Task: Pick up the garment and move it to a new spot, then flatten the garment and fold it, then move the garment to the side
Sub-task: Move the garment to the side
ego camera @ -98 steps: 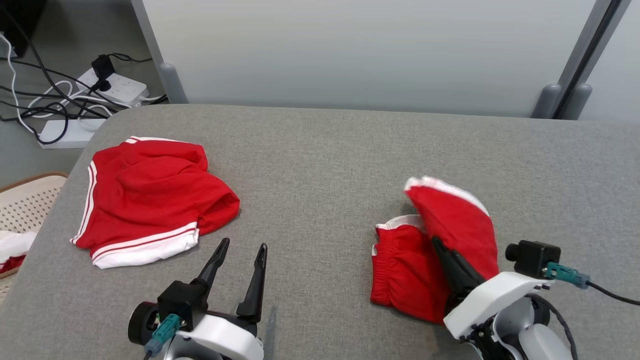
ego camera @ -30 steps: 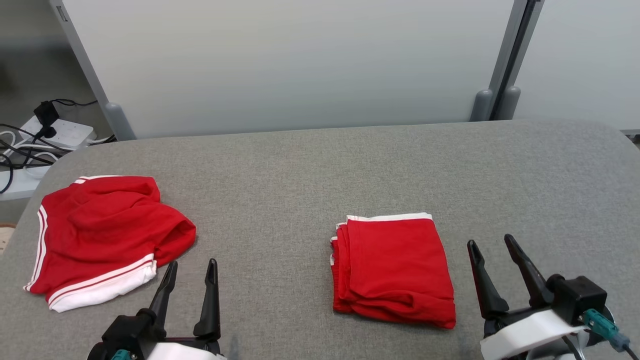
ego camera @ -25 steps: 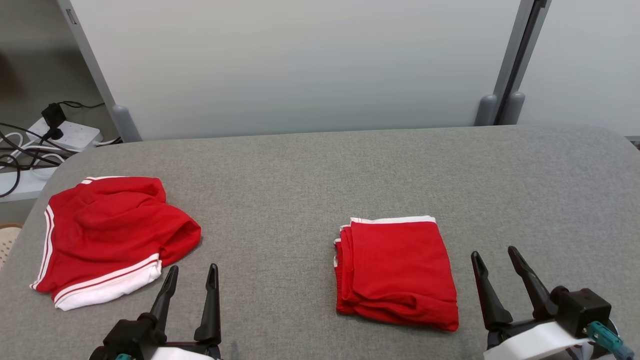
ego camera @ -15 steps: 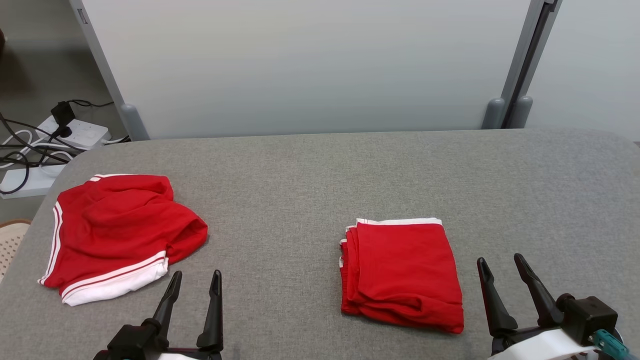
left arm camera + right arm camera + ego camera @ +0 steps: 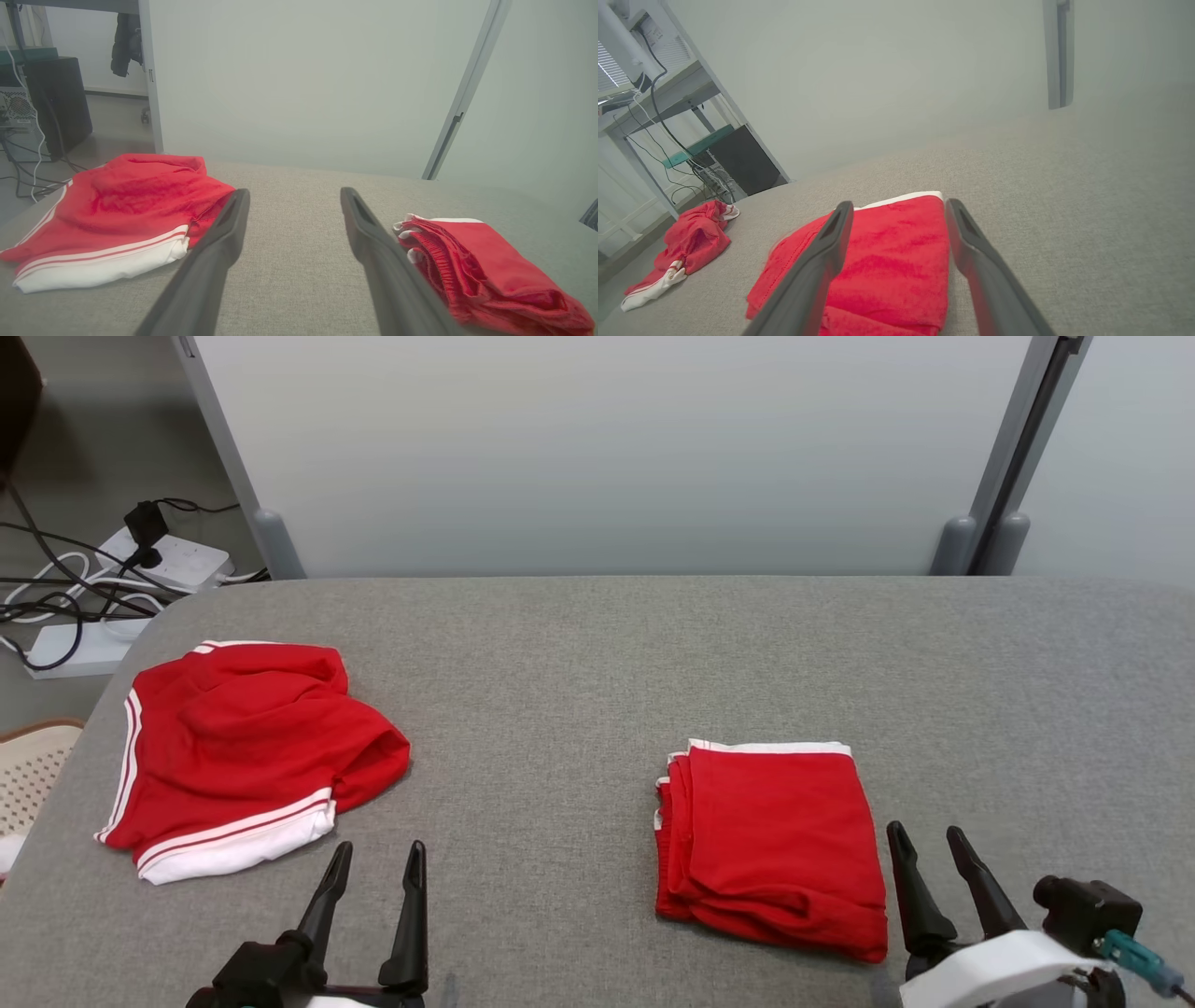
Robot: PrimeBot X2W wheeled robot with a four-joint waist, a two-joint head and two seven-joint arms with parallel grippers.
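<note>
Bright, even light; wrist views soft (wide-angle distortion).

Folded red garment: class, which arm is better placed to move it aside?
Right. The right pincer hangs open beside the folded garment; the left pincer is farther off, nearer the crumpled shorts.

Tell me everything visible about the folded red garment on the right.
The folded red garment is a compact, rectangular stack of soft knit-looking cloth, white trim along its far edge, layered fold edges showing on its left side, its near edge bulging. It lies flat on the grey table, just left of the open right gripper, unheld.
</note>
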